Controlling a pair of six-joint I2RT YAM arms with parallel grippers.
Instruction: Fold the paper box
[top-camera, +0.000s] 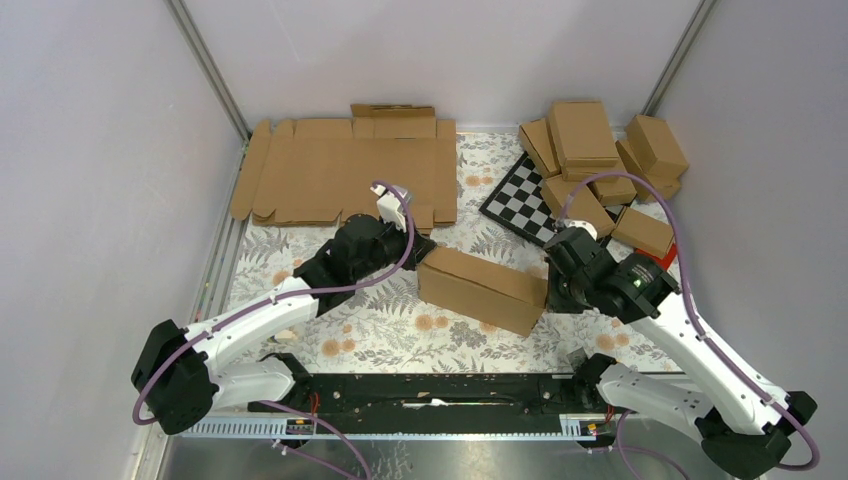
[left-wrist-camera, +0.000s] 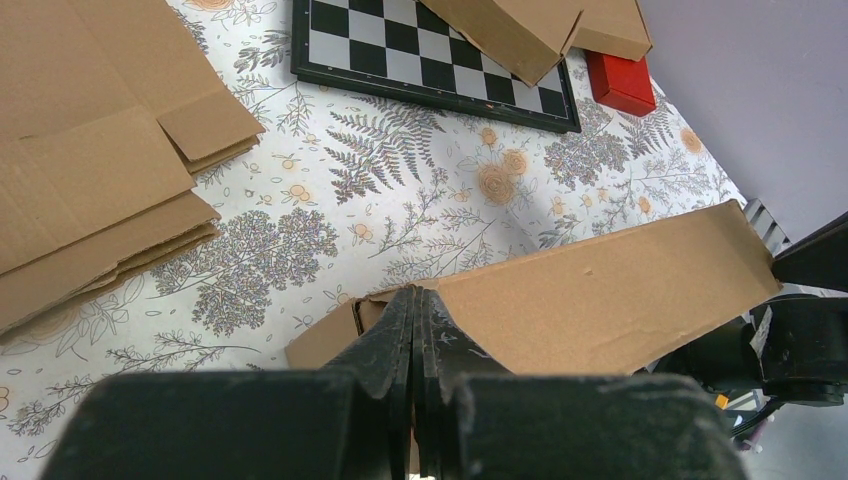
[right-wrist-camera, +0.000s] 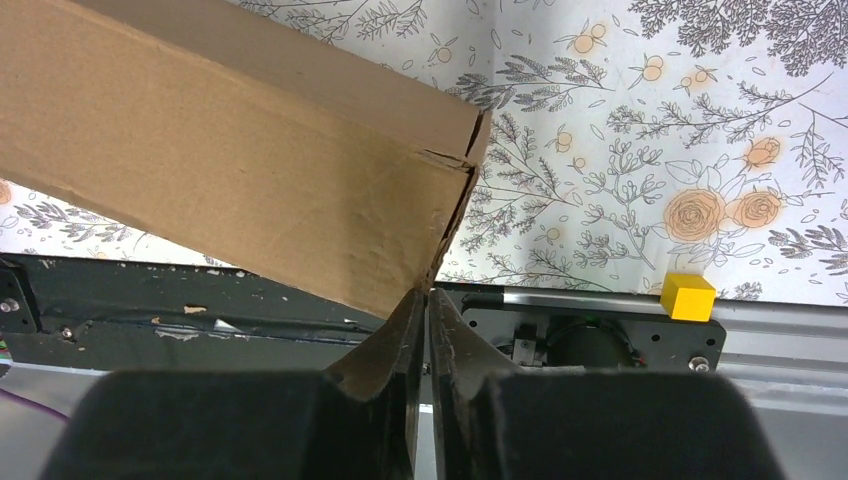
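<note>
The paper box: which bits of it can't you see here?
- Underside of the paper box: top view, facing away from camera.
- Its near corner: left wrist view, behind the left tool.
- Its far end: right wrist view, cut by the left edge.
- Inside: every view, closed walls.

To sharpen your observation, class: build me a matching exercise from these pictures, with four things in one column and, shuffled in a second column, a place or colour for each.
Column A
1. paper box
2. flat cardboard blanks
3. checkerboard
4. yellow cube

Column B
a. black and white squares
b. far left of the table, lying flat
c. by the table's near edge
d. middle of the table, folded into shape

Pairs: 1-d; 2-b; 3-a; 4-c
</note>
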